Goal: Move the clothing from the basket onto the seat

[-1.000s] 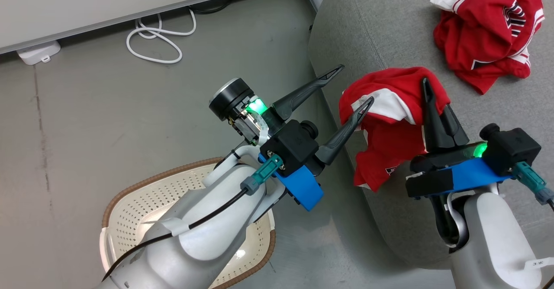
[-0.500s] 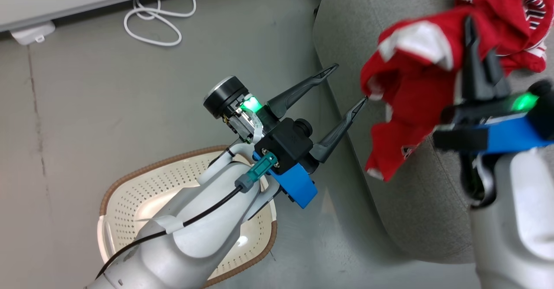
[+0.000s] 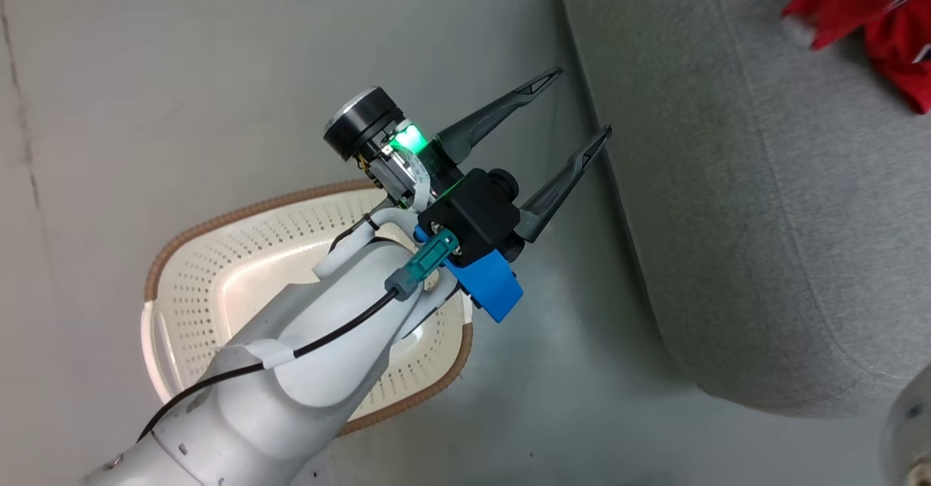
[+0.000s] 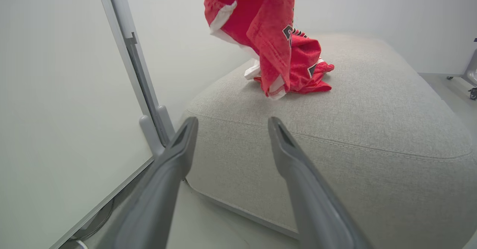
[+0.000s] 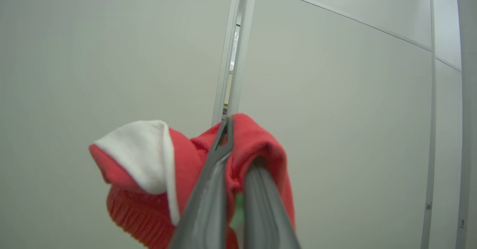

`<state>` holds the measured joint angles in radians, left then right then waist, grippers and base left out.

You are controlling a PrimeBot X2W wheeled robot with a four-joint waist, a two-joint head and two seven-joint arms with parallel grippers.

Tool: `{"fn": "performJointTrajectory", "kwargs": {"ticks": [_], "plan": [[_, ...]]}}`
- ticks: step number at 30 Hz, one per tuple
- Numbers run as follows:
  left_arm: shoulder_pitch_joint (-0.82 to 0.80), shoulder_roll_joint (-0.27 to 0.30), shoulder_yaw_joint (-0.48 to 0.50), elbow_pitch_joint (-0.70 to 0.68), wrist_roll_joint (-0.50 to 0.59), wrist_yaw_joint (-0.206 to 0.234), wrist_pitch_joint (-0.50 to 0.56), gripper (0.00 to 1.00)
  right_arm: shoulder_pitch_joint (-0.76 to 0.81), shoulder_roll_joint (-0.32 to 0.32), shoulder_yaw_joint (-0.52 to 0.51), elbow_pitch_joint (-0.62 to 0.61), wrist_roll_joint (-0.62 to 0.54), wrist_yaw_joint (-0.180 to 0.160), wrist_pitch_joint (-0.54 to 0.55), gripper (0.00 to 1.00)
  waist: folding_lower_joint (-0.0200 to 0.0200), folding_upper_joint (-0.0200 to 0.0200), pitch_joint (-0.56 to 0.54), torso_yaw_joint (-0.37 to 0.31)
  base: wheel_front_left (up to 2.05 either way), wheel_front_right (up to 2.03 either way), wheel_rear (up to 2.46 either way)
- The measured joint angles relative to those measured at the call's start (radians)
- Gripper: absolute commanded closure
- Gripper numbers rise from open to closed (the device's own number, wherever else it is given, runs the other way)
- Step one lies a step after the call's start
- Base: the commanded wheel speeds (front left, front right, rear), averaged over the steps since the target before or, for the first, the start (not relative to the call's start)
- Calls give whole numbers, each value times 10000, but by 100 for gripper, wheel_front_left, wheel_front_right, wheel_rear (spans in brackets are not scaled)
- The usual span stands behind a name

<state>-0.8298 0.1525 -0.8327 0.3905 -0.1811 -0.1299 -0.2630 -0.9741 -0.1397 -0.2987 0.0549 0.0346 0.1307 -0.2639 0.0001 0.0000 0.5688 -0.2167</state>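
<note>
The right pincer (image 5: 241, 144) is clamped shut on a fold of a red garment (image 4: 261, 25). It grips the garment near the top, so the rest of the cloth hangs free. In the left wrist view the garment dangles over the seat (image 4: 372, 111), with its lower hem down near the cushion. A second red garment (image 4: 311, 68) lies crumpled on the cushion close by.

Holding the cloth high by a single pinch makes sense. It clears the seat's rounded edge without dragging across it, and a release from here should land it on the cushion and not on the floor (image 3: 218, 71).

The left pincer (image 3: 582, 101) stands wide open and holds nothing. It is above the floor between the basket (image 3: 240, 213) and the seat, with its fingers aimed at the seat's side (parked out of the way, I judge, since it has nothing to carry).

The basket sits on the floor near the seat's corner. What shows of its inside is bare, though the left forearm covers part of it, so I cannot be sure nothing lies underneath.

If the basket is empty, the job is close to done. The right pincer has only to come down and let go well in from the edge. The cloth might snag on the fingers as they part, or slide off if dropped too near the rim.
</note>
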Motion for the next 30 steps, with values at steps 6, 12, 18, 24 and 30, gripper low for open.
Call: {"fn": "performJointTrajectory", "kwargs": {"ticks": [6, 12, 18, 24, 30], "plan": [[-244, 127, -109, 10, 67, 0, 0, 0, -1940, -2056, -802, 1154, 4, 0, 169, 100, 1, 0, 722, 111, 0, 0, 0], [-329, 345, -174, -4, 84, 0, 21, 0, -3177, -3758, -1137, 2614, 15, 0, 431, 100, 0, 0, 1195, 62, 0, 0, 0], [-350, 564, -157, -65, 63, 33, 63, 0, -3287, -3292, -1532, 3296, -531, 0, 696, 100, 1, 0, 1509, -135, 0, 0, 0], [-351, 631, -291, -221, 63, 50, 153, 0, -2354, -2523, -2002, 3948, -1287, 0, 688, 100, 0, 0, 1756, -161, 0, 0, 0], [-431, 675, -341, -320, 59, 65, 196, 0, -1042, -1755, -2692, 4364, -1409, 0, 205, 100, 0, 0, 1874, -112, 0, 0, 0]]}}
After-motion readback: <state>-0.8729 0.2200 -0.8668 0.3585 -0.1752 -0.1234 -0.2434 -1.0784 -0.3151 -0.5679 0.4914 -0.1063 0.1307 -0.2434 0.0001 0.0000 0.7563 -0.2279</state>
